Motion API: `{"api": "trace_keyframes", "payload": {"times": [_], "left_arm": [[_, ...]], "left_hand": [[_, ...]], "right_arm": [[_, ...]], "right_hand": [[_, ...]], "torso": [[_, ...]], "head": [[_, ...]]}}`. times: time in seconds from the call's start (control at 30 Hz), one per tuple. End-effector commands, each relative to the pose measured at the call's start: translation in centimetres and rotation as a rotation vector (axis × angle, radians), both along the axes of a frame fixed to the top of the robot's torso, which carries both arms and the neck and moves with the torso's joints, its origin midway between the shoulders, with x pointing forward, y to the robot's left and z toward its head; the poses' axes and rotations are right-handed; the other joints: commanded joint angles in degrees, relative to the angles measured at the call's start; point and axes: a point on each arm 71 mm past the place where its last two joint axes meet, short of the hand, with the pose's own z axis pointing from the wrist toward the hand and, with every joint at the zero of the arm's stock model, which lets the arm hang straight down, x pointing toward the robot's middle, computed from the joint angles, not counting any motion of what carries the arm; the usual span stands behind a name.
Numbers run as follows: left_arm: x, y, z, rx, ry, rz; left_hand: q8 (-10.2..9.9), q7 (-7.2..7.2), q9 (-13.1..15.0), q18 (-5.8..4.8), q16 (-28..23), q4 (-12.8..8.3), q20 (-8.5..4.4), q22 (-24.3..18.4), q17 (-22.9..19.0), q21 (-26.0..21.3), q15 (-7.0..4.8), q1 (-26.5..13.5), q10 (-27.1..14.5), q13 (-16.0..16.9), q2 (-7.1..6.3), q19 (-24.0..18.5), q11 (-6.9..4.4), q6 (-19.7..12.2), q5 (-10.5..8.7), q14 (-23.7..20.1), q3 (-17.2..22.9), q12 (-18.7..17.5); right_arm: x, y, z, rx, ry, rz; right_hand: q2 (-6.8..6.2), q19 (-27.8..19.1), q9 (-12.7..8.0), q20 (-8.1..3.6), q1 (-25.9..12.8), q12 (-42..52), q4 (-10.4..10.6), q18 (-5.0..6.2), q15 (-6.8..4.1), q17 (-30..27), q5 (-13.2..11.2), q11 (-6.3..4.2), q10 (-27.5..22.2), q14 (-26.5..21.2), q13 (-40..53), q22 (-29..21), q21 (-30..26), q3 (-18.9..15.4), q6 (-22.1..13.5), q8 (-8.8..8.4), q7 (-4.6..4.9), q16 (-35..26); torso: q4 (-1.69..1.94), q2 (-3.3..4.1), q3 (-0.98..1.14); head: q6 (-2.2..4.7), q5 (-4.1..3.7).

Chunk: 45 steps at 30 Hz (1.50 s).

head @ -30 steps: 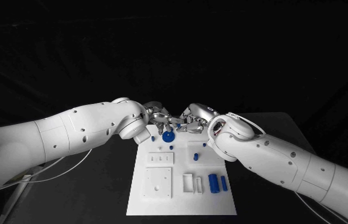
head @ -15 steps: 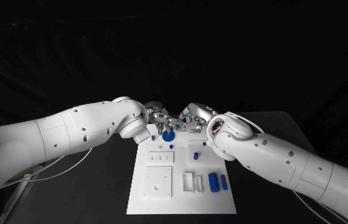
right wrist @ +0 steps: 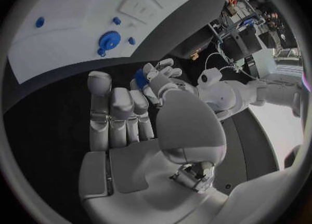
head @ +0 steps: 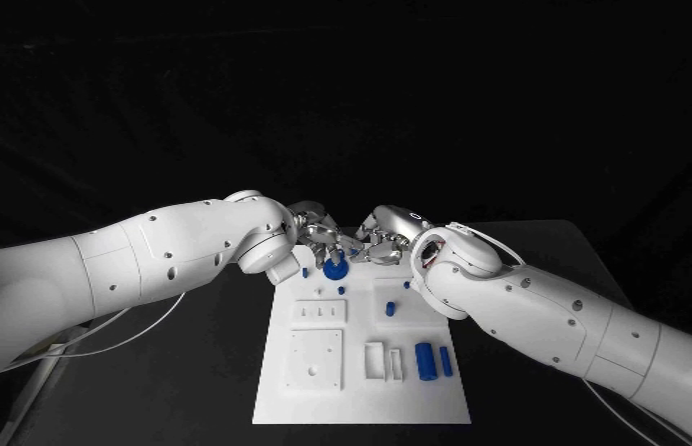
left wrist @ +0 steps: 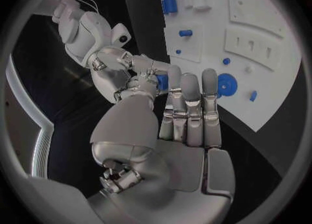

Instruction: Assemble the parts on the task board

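Light: the task board [head: 361, 366] and white arms are brightly lit from above against a black, unlit background.
Glare: highlights are seen on the silver fingers [left wrist: 192, 91].
Distortion: straight board edges are bent in both wrist views.

No readable text, label, brand, number or sign anywhere on the task board [head: 361, 406], parts, arms or table.
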Motion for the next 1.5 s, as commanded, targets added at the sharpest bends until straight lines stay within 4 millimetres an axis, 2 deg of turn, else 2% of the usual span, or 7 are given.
{"api": "trace_keyframes", "payload": {"times": [0.03, 0.23, 0.3, 0.5, 0.8, 1.17, 1.5], "left_arm": [[-0.1, -0.3, 0.0, -0.002, 0.004, -0.019], [-0.1, -0.3, 0.0, -0.008, 0.018, -0.018], [-0.1, -0.3, -0.1, -0.011, 0.031, -0.015], [-0.2, -0.2, -0.2, -0.008, 0.058, -0.016], [-0.2, 0.1, -0.3, 0.005, 0.066, -0.003], [-0.1, 0.2, -0.3, 0.005, 0.06, 0.013], [0.1, 0.3, -0.2, 0.008, 0.037, 0.024]], "left_hand": [[-0.19, -0.45, -0.1, -0.45, 0.39, -1.0, -0.05, 0.1, 0.1, -0.28, -0.25, 0.97, 0.12, -0.08, 1.36, -0.04, -0.27, -0.23, 1.6, -0.09, 0.6, -0.42], [-0.13, -0.39, -0.1, -0.39, 0.48, -3.43, -0.06, 0.4, 0.21, -0.1, -0.24, 1.24, 0.25, -0.33, 2.49, -0.2, -0.24, -0.63, 6.88, -0.15, 3.0, -0.73], [-0.11, -0.14, 0.09, -0.33, 0.51, -4.53, -0.08, 0.52, 0.25, -0.01, -0.26, 1.33, 0.29, -0.45, 2.86, -0.26, -0.2, -0.78, 10.4, -0.17, 4.42, -0.88], [-0.05, 0.19, 1.83, 0.04, 0.59, -8.75, -0.02, 1.21, 0.44, 0.59, -0.2, -1.06, 0.59, -0.81, 3.37, -0.63, -0.14, -0.69, 14.76, -0.26, 9.16, -1.29], [-0.07, -0.05, 3.54, 0.09, 0.87, -11.05, -0.2, 1.73, 0.81, 0.97, -0.39, -2.82, 1.19, -0.88, 3.56, -0.66, -0.37, 0.08, 16.2, 0.06, 10.59, -1.36], [0.07, -1.35, 7.12, -0.35, 2.39, -10.91, -0.99, 2.16, 2.56, 1.57, -1.15, -3.83, 3.38, -0.3, 2.22, 0.24, -1.06, 3.27, 17.12, 1.12, 10.42, -0.86], [-0.05, -1.78, 7.61, -0.42, 2.63, -11.51, -1.39, 2.41, 3.89, 1.92, -1.54, -3.32, 4.81, -0.1, 0.17, 0.77, -1.37, 4.91, 20.54, 2.13, 10.56, -0.7]], "right_arm": [[-0.1, 0.2, -0.1, -0.013, 0.004, 0.013], [-0.1, 0.2, -0.2, -0.018, 0.003, 0.013], [0.0, 0.2, -0.3, -0.02, 0.002, 0.013], [-0.1, 0.2, -0.3, -0.019, -0.002, 0.012], [0.0, 0.0, -0.5, -0.018, -0.002, 0.007], [0.1, -0.5, -1.0, -0.003, 0.002, -0.004], [0.2, -0.9, -1.3, 0.031, -0.006, -0.017]], "right_hand": [[0.0, 2.17, 0.08, -0.39, 0.3, -0.2, 0.12, -0.52, -0.43, -0.08, 0.54, -0.41, 0.12, -0.03, 0.05, 3.69, 0.22, -0.01, 1.55, 0.16, -1.14, -0.18], [0.02, 2.18, 0.08, -0.39, 0.3, -0.22, 0.11, -0.52, -0.44, -0.09, 0.65, -0.41, 0.11, -0.02, 0.04, 3.69, 0.2, 0.0, 1.55, 0.16, -1.14, -0.2], [-0.02, 2.16, 0.07, -0.39, 0.25, -0.31, 0.09, -0.52, -0.43, -0.12, 0.82, -0.4, 0.06, -0.03, -0.01, 3.69, 0.16, -0.01, 1.51, 0.16, -1.13, -0.23], [-0.03, 2.16, 0.05, -0.39, 0.18, -0.35, 0.13, -0.51, -0.42, -0.16, 0.85, -0.4, 0.04, -0.04, -0.03, 3.66, 0.06, -0.01, 1.42, 0.14, -1.11, -0.28], [-0.57, 2.1, -0.17, -0.31, -0.07, -0.96, 0.31, -0.46, -0.34, -0.46, 1.51, -0.18, -0.27, -0.09, -0.47, 3.56, -0.38, -0.13, 0.4, 0.11, -0.85, -0.64], [-1.6, 1.99, -0.37, -0.02, -0.24, -2.87, 1.05, -0.18, -0.01, -0.95, 1.84, 0.22, -1.26, -0.17, -2.03, 3.35, -1.45, -0.34, -2.47, 0.08, -0.07, -1.23], [-3.65, 1.41, -0.65, 0.81, -0.92, -7.42, 2.39, 0.66, 0.93, -2.18, 3.37, 1.33, -3.76, -0.86, -5.87, 2.75, -4.44, -3.41, -9.91, 0.16, 1.93, -2.73]], "torso": [[0.02, 0.01, 0.05], [-0.03, -0.01, 0.0], [-0.02, -0.02, 0.01], [0.01, -0.02, 0.06], [0.01, -0.04, 0.03], [0.01, 0.01, 0.04], [0.03, 0.0, 0.04]], "head": [[-0.12, 0.08], [-0.24, 0.2], [-0.25, 0.24], [-0.35, 0.25], [-0.39, 0.32], [-0.43, 0.41], [-0.47, 0.62]]}}
